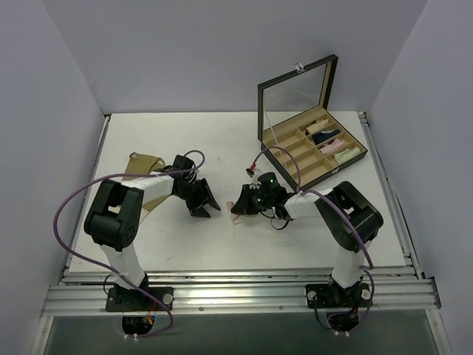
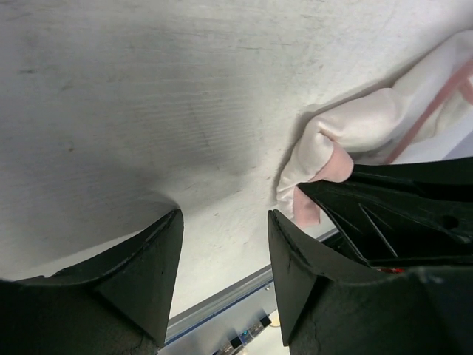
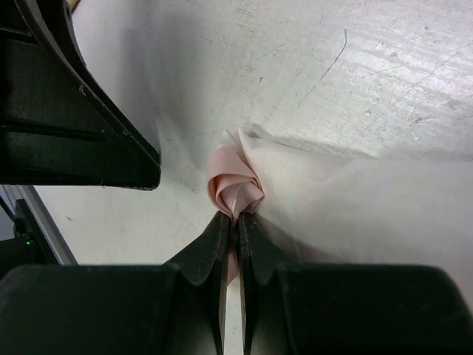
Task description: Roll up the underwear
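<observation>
Nearest the viewer, a silver metal rail [image 1: 236,296] runs along the front edge of a white desk [image 1: 222,140] and carries the bases of two black robot arms that lean in toward the middle of the desk. The right hand [image 3: 230,222] is clenched, its two black fingers pressed together on a small rolled fold of pink edging belonging to a white cloth brief with pink edging [image 3: 332,192]. This brief lies bunched on the desk near the centre, beneath and just in front of that hand. The left hand [image 2: 225,222] is released, its fingers spread with only bare desk between them, and it sits just beside the white brief without gripping it. A tan-beige cloth brief [image 1: 140,164] lies flat toward the left rear of the desk, partly hidden behind the left arm [image 1: 114,214]. At the right rear stands a black box with a raised windowed lid [image 1: 310,151], divided into tan compartments. A dark navy cloth roll [image 1: 325,137] and a mint-green cloth roll [image 1: 347,155] sit in compartments on its right side.
</observation>
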Controlling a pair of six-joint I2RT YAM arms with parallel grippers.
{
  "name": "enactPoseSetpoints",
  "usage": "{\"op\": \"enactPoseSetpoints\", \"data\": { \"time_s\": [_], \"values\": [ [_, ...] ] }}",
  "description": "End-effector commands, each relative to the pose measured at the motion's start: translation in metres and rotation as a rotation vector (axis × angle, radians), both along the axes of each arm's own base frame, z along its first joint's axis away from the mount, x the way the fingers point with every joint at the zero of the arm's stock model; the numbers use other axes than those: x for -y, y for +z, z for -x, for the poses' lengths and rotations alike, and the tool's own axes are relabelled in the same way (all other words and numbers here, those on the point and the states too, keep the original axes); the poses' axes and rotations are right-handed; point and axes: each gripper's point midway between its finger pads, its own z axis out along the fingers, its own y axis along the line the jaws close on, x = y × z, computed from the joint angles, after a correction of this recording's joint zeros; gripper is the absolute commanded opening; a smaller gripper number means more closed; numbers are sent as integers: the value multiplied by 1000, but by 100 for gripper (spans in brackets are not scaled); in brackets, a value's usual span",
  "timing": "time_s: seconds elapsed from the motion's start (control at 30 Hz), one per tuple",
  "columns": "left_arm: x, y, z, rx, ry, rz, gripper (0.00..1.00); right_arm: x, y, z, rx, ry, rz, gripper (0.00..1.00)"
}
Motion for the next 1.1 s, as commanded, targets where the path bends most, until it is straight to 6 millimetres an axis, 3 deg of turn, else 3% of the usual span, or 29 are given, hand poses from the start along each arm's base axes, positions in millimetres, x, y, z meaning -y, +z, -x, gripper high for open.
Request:
{"op": "enactPoseSetpoints", "data": {
  "time_s": [0.0,0.37,0.6,0.8,0.97,1.0,1.07],
  "values": [
    [9,-3,-13,92,-3,44,59,7,-8,13,-57,4,-13,0],
    [34,-11,-23,116,-26,116,57,9,-12,24,-72,27,-38,0],
    [44,-21,-16,104,-48,111,54,14,-12,21,-71,12,-38,0],
    [55,-25,-14,100,-59,118,40,17,-12,19,-71,13,-15,1],
    [59,-31,-13,64,-57,72,15,34,-8,13,-44,-13,112,23],
    [60,-30,-14,63,-54,66,12,35,5,3,4,-38,126,25],
    [57,-30,-9,46,-51,21,7,44,10,3,18,-51,192,32]
  ]
}}
